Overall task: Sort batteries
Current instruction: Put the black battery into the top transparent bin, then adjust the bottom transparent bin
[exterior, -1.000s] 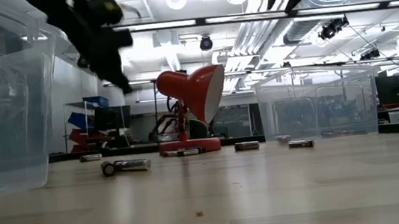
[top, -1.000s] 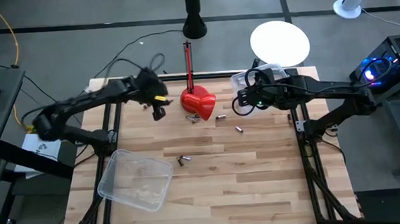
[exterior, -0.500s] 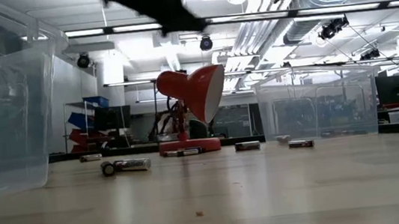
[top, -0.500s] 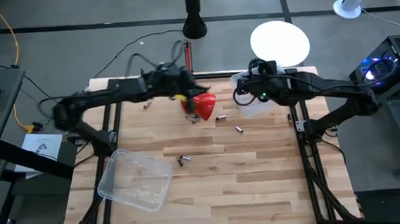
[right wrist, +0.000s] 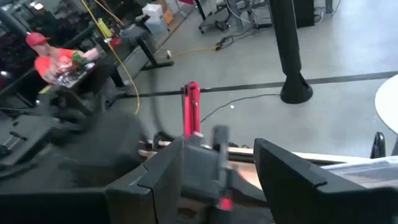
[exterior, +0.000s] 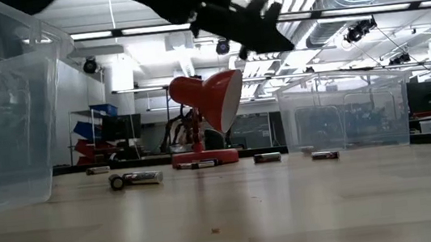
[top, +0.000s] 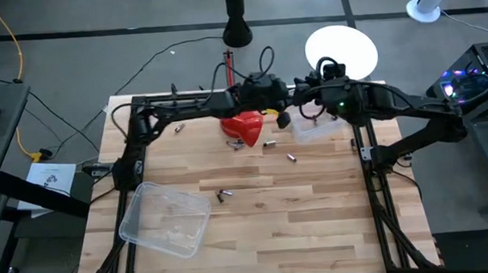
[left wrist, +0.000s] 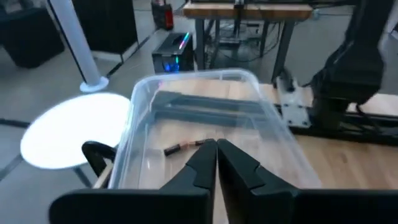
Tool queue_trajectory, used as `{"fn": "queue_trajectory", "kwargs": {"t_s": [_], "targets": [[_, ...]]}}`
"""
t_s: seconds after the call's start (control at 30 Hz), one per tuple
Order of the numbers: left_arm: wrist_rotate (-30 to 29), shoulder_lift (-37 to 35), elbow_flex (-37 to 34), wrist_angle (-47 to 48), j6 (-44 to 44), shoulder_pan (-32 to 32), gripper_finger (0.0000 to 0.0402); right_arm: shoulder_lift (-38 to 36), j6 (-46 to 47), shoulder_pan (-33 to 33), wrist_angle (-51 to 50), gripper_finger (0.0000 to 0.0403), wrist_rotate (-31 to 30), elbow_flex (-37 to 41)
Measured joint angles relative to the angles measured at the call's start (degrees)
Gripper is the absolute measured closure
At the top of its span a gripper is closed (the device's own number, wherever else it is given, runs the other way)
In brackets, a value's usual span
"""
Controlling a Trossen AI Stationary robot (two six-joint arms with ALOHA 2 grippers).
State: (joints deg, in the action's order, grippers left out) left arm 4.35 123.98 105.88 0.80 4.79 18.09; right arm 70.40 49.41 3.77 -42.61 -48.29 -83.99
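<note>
— Where are the batteries (top: 225,194)?

— Scattered on the wooden table (top: 259,230); a pair near mid-table, a couple more (top: 269,143) just in front of the red lamp-like object (top: 243,126), one just right of it, one (top: 291,157) further right and nearer; another (top: 177,128) far left; one (left wrist: 183,146) lying inside the far-right clear bin (left wrist: 205,124).

— And the left hand (top: 282,117)?

— Stretched across the far side of the table, past the red object, hovering just at the far-right bin's left edge; fingers pressed together; nothing seen between them in the left wrist view.

— The right hand (top: 303,94)?

— Raised over the far edge of the table beside that same bin, close to the left hand; fingers partly open with nothing between them.

— Anything else?

— A second clear bin (top: 165,218) at the near-left of the table, set askew.
</note>
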Motion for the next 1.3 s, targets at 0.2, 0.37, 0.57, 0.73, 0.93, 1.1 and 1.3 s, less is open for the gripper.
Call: {"fn": "queue_trajectory", "kwargs": {"t_s": [0.2,0.37,0.57,0.73,0.93,1.1,1.3], "targets": [[-0.01,-1.17,3.02,13.94,-0.02,0.0,0.0335,-1.05,-2.22,-0.5,0.54,0.0214,0.03,0.0],[2.75,-8.37,2.72,26.6,4.05,0.33,0.0297,-1.14,-5.33,-0.62,0.52,0.0214,0.48,0.0],[10.5,-18.98,-3.37,37.41,4.27,-0.83,0.0281,-1.08,-11.07,-1.22,0.54,0.0214,6.78,0.04],[12.89,-32.81,-19.53,36.62,2.2,-5.03,0.028,-0.88,-14.29,-3.85,0.54,0.0214,12.35,0.05],[10.83,-51.93,-43.83,28.55,-8.68,-12.24,0.028,1.46,-14.9,-8.18,0.33,0.0214,15.52,0.63],[3.31,-57.45,-54.22,27.25,-4.75,-20.33,0.028,4.35,-14.36,-9.58,0.43,0.0214,15.66,1.49],[-0.16,-50.15,-51.06,29.59,2.19,-21.54,0.028,6.83,-13.31,-9.4,1.52,0.0214,15.91,1.51]]}}
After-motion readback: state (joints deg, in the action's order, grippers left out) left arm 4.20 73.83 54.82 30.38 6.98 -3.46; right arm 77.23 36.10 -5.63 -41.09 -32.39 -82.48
